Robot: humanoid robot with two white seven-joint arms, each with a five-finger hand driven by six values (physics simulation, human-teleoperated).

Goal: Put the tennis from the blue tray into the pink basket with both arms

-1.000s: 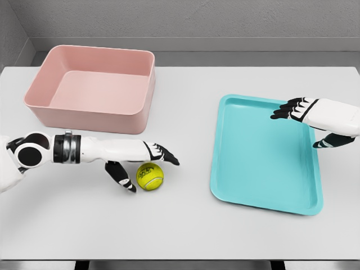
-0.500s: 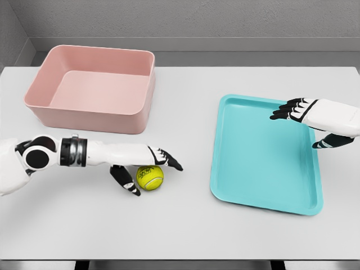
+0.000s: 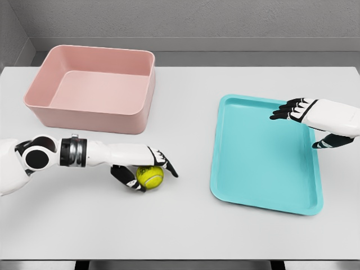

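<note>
Closing since before, left hand (image 3: pixel 145 171) fingers now pinch the round tennis ball (image 3: pixel 150 176) on table (image 3: pixel 185 225).

Yellow tennis ball (image 3: pixel 150 176) on table between pink basket (image 3: pixel 93 89) and blue tray (image 3: pixel 264 153).

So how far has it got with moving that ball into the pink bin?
Done: the tennis ball is already out of the blue tray and lies on the table. In hand: the left hand is over the ball, fingers around it, though a firm grip isn't clear. The right hand hovers open over the tray. Left: lifting the ball into the pink basket, which holds nothing yet.
</note>
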